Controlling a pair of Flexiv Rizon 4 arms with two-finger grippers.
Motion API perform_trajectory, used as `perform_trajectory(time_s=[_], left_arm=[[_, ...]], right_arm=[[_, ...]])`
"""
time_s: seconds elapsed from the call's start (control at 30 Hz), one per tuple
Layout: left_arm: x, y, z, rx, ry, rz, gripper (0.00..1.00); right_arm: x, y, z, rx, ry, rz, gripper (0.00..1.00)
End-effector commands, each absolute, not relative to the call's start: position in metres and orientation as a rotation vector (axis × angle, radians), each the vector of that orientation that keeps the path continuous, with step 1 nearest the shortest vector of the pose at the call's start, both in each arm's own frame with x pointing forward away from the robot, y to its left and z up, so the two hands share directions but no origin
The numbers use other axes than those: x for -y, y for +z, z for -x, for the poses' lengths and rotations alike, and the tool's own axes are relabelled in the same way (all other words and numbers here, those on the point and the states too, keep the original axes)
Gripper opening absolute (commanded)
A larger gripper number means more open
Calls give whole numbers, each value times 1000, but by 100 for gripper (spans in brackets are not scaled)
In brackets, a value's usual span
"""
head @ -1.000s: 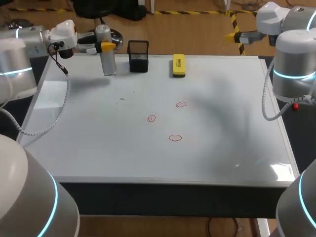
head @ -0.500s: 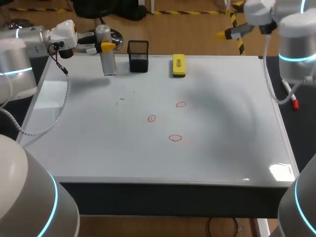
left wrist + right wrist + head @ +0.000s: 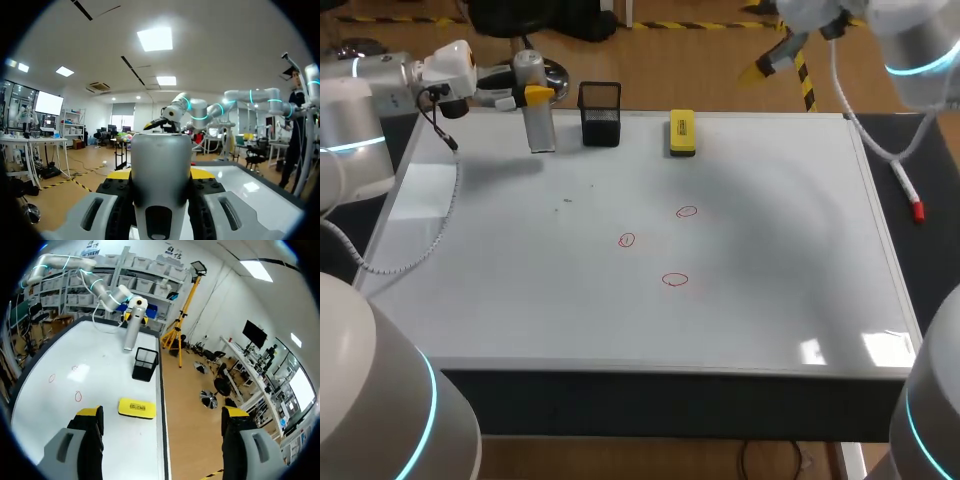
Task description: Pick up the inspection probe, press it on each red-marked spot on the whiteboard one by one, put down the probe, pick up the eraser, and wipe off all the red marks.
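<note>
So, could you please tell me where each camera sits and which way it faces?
Head view: above, behind the robot, facing down on the white whiteboard; left arm and right arm show.
Left wrist view: left wrist, facing the right arm; left gripper shut on the grey cylindrical probe.
Right wrist view: right wrist, facing down over the board; open right gripper.
Shared: all show the probe.

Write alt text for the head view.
The left arm's jaws hold a grey probe upright at the whiteboard's far left corner, beside a black cup and a yellow eraser. Three red circles mark the board's middle; the right arm is raised beyond the far right corner.
</note>
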State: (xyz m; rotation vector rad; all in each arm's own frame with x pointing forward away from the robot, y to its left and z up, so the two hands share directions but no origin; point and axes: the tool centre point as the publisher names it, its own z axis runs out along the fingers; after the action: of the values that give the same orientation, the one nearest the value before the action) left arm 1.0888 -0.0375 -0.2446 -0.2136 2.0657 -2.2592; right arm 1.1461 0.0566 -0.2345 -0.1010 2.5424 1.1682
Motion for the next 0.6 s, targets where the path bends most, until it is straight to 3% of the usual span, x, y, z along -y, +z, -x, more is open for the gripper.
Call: perform_trajectory(time_s=[0.03, 0.6], left_arm=[[38, -244, -1089, -2065, -2260, 213, 0], [38, -244, -1089, -2065, -2260, 213, 0]], right_arm=[[-67, -237, -1153, -2976, 977, 750, 100], [-87, -273, -1145, -2991, 528, 1333, 100]])
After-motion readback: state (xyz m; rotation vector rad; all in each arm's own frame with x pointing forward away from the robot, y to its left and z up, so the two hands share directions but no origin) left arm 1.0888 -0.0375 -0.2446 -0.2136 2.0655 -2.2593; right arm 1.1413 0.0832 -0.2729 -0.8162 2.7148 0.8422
